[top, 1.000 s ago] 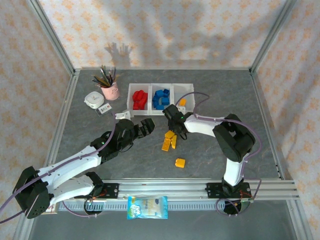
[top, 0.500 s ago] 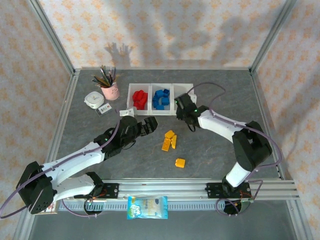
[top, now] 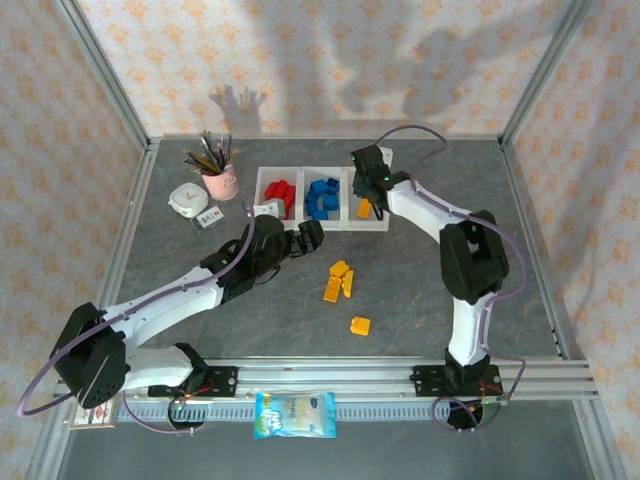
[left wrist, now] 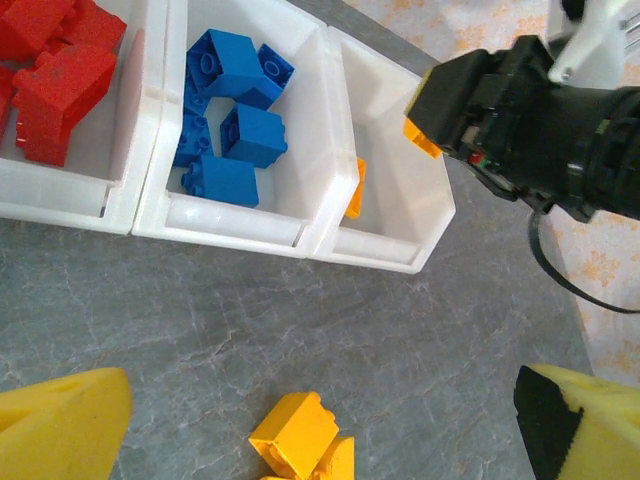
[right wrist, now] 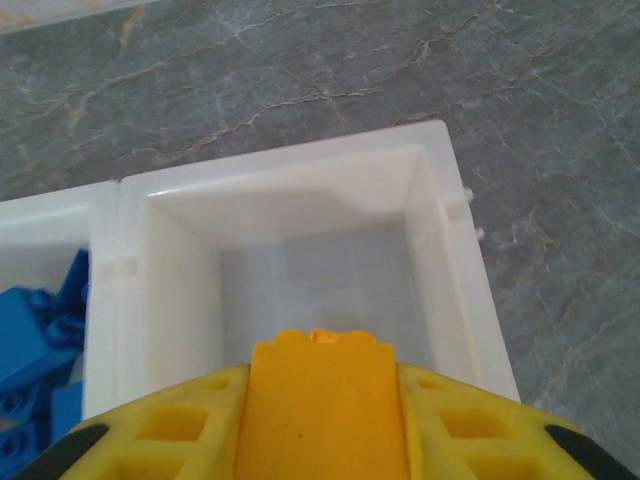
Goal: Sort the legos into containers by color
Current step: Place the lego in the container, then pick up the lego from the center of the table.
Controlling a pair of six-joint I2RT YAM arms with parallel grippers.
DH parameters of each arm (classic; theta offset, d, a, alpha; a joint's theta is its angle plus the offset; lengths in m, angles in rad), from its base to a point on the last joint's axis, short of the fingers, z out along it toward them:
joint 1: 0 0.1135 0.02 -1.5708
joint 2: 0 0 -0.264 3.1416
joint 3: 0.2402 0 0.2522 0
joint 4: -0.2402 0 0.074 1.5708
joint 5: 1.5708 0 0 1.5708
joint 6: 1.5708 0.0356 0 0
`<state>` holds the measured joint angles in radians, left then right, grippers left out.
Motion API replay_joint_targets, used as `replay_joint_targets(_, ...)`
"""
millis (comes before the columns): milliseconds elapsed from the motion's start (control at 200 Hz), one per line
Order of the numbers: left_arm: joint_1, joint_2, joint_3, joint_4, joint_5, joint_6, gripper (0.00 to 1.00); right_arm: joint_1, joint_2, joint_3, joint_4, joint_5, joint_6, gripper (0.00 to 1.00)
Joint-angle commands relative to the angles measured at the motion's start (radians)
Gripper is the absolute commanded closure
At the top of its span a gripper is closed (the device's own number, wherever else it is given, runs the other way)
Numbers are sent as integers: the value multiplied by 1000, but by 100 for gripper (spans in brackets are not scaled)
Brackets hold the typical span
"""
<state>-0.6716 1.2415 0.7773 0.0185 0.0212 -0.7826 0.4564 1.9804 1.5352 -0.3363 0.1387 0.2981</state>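
Note:
Three joined white bins (top: 303,222) stand in a row at the back: red legos (top: 279,196) in the left one, blue legos (top: 322,196) in the middle one, one yellow-orange brick (top: 364,208) in the right one. My right gripper (top: 371,181) hangs over the right bin (right wrist: 445,250), shut on a yellow brick (right wrist: 318,400). A few yellow bricks (top: 338,280) lie piled on the table, and another (top: 360,325) lies nearer. My left gripper (top: 306,238) is open just left of the pile, and its fingers (left wrist: 60,425) hang well above the table with nothing held.
A pink cup of brushes (top: 220,180) and a small white box (top: 187,199) stand at the back left. A snack packet (top: 294,414) lies beyond the near rail. Metal frame posts and patterned walls bound the grey table (top: 420,300).
My right gripper has lifted from beside the yellow pile and travelled back over the right bin with the brick. My left gripper has edged forward and right toward the bins.

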Motion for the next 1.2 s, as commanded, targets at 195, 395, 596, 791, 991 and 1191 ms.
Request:
replay_joint_targets(195, 26, 38, 60, 39, 36, 34, 1, -10, 66, 119, -48, 25, -71, 47)
replay_joint_targets(395, 25, 6, 46, 29, 43, 31, 1, 4, -53, 16, -17, -9, -66, 43)
replay_joint_targets(596, 26, -67, -25, 16, 48, 13, 1, 52, -173, -122, -24, -21, -53, 40)
replay_joint_targets(791, 26, -156, -104, -27, 37, -5, 1, 117, -252, -226, -62, -32, -17, 37)
replay_joint_targets(991, 26, -237, -168, -53, 0, -37, 1, 194, -316, -327, -46, -37, 38, 34)
replay_joint_targets(1191, 27, -291, -225, -56, -30, -74, 1, 285, -329, -431, 20, -47, 98, 29)
